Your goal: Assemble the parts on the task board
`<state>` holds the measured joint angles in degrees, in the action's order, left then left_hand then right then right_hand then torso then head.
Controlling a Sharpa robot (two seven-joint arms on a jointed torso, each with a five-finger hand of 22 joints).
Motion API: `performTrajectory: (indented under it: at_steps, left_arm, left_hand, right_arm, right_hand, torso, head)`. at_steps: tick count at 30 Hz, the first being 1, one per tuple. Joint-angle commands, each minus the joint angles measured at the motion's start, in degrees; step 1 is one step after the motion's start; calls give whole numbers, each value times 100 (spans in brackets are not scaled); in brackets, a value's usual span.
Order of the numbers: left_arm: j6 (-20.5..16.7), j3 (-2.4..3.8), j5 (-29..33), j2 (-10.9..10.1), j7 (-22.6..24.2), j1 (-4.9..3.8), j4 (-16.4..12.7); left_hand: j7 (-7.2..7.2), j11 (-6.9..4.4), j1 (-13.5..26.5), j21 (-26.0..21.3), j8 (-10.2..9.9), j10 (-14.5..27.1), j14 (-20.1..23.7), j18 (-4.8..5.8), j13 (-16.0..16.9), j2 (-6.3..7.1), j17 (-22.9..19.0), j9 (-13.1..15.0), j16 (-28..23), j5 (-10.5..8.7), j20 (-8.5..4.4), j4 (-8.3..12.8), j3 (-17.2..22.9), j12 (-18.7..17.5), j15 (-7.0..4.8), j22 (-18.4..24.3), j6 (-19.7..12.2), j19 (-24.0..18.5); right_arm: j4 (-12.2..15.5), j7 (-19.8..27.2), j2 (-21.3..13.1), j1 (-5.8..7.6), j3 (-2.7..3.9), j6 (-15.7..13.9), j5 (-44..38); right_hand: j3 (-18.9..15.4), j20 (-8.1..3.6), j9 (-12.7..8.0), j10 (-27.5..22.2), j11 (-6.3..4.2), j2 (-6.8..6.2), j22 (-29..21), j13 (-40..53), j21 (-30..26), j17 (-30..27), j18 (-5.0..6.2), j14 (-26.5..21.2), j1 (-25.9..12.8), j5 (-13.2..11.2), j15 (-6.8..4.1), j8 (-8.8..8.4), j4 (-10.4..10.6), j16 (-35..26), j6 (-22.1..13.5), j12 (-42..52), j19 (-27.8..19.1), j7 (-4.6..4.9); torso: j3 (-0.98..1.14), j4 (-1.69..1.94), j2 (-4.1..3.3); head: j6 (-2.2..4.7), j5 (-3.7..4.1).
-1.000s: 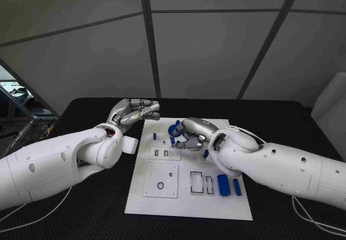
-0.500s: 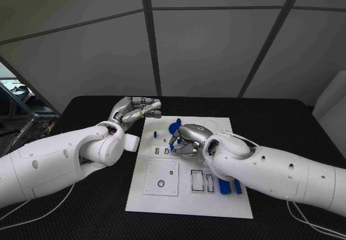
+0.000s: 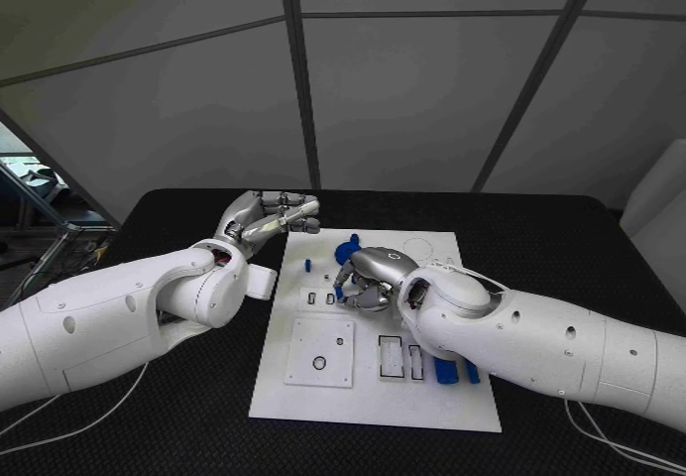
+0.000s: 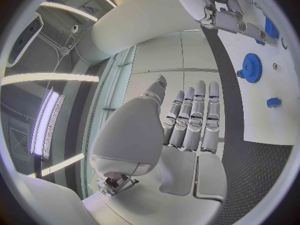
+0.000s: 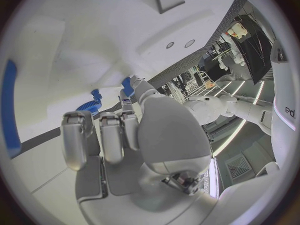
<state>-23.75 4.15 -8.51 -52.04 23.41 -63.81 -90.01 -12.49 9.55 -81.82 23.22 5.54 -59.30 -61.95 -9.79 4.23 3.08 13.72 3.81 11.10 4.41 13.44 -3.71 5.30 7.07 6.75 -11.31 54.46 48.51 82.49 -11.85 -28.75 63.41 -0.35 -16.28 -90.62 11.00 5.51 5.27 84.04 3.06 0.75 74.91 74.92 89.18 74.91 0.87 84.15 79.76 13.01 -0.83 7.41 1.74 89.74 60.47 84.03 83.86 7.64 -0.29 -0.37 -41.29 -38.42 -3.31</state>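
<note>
The white task board (image 3: 375,397) lies in the middle of the table. My right hand (image 3: 375,278) hovers low over its upper middle with fingers curled, pinching a small blue part (image 3: 339,282) at its fingertips; that small blue part (image 5: 128,85) sits beside the thumb in the right wrist view. A blue gear (image 3: 348,256) stands just behind the hand, and the blue gear (image 4: 253,67) also appears in the left wrist view. My left hand (image 3: 272,220) hangs off the board's far left corner, fingers (image 4: 194,115) straight and holding nothing.
Two blue parts (image 3: 455,371) lie at the board's right edge near me. Raised white plates with slots (image 3: 320,352) and rectangular recesses (image 3: 400,359) occupy the board's near half. A small blue part (image 4: 273,102) lies near the gear. Black table (image 3: 572,238) surrounds the board.
My right hand has moved slightly down and closer to the small slots, carrying the small blue part. The left hand has barely moved.
</note>
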Motion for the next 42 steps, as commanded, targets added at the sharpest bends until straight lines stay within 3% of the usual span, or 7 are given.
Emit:
performTrajectory:
  at_steps: [1,19,32,42]
  left_arm:
    - [68,6,16,-2,-16,-11,-5]
    - [69,6,16,-22,-29,-11,-7]
    - [73,6,16,-24,-41,-11,-5]
    - [73,6,16,-22,-46,-11,-2]
  left_hand:
    - [-28,15,16,22,-33,26,-9,-60,-7,-59,10,-3,-33,30,-7,32,-8,-22,17,-9,1,-31]
    - [-28,15,16,22,-33,26,-9,-60,-7,-59,10,-3,-33,30,-7,32,-8,-22,17,-9,1,-31]
    - [-32,18,18,24,-39,32,-8,-60,-8,-60,13,-3,-42,29,-7,40,-7,-28,18,-10,-3,-34]
    - [-33,19,19,25,-40,34,-7,-59,-9,-61,14,-4,-45,29,-7,41,-7,-30,19,-10,-5,-35]
  right_arm:
    - [0,-15,-4,-1,-4,148,-71]
    - [15,-31,-31,-3,-5,420,-72]
    - [19,-87,-32,-3,-5,461,-85]
    - [21,-115,-36,-2,-5,476,-96]
  right_hand:
    - [31,-44,5,151,-44,42,1396,934,22,1509,-59,585,-24,21,-44,30,15,26,65,20,540,-31]
    - [34,-46,4,141,-43,-7,1391,923,19,1506,-57,585,-89,6,-44,13,29,25,55,5,536,-29]
    - [42,-35,-15,86,-15,-133,1366,864,5,1481,-51,579,-178,-58,-26,-61,27,15,-35,-63,520,8]
    - [41,6,-53,9,52,-248,1345,783,-7,1470,-46,576,-291,-99,28,-177,57,10,-215,-156,506,88]
  torso:
    - [-2,-3,1]
    - [-1,-2,3]
    - [0,0,2]
    - [-1,-6,2]
  head:
    - [-2,-6]
    - [-5,9]
    - [-24,-2]
    - [-25,1]
